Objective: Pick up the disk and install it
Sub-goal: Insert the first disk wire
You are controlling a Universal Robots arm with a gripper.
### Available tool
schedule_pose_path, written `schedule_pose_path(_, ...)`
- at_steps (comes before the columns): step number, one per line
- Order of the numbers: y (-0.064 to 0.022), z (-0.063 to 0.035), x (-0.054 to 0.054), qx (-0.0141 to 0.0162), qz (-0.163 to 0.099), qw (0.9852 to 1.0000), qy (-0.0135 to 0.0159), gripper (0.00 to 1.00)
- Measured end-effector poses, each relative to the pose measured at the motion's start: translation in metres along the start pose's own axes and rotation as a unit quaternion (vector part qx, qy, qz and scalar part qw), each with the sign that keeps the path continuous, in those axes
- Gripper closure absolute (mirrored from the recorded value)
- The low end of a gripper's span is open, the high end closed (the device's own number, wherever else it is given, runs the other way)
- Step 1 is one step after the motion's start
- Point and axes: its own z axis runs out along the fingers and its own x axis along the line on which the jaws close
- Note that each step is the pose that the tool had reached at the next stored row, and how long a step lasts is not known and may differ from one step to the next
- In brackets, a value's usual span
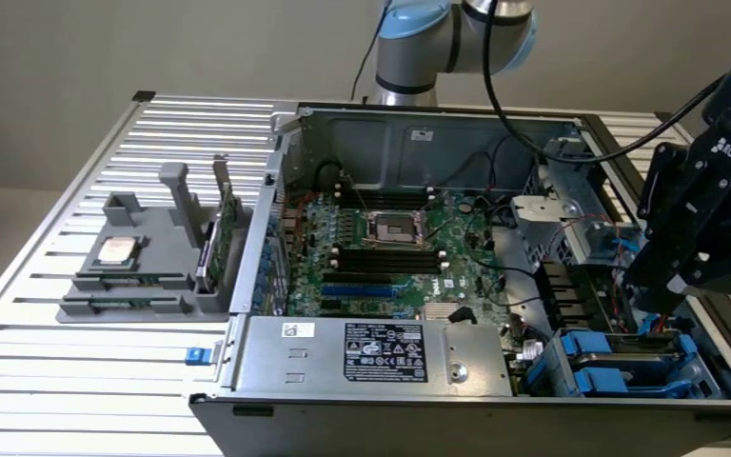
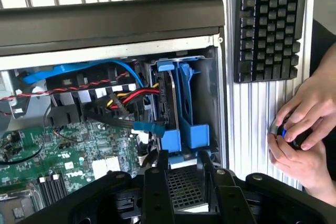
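Observation:
The disk [image 2: 172, 100] stands on edge in its blue carrier [image 2: 185, 98] inside the drive bay, at the front corner of the open computer case on the exterior view's right [image 1: 630, 350]. My gripper [image 2: 184, 167] is just behind the carrier's near end, both black fingers [image 2: 161, 167] spread, a gap between them and nothing held. In the exterior view the gripper [image 1: 658, 314] hangs directly over that bay, its tips low by the blue carriers.
Red, yellow and black cables [image 2: 131, 97] run beside the bay. Motherboard [image 1: 391, 248] and power supply [image 1: 379, 352] fill the case. A grey fixture [image 1: 137, 286] holds a CPU chip [image 1: 118, 250] and a green card [image 1: 217, 249]. Keyboard [image 2: 270, 24] and a person's hands [image 2: 302, 129] lie outside the case.

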Motion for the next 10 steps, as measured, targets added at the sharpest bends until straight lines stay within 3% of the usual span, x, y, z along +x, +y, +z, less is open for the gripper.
schedule_pose_path(10,0.003,0.0091,0.0023,-0.0011,-0.009,1.0,0.0046,0.64)
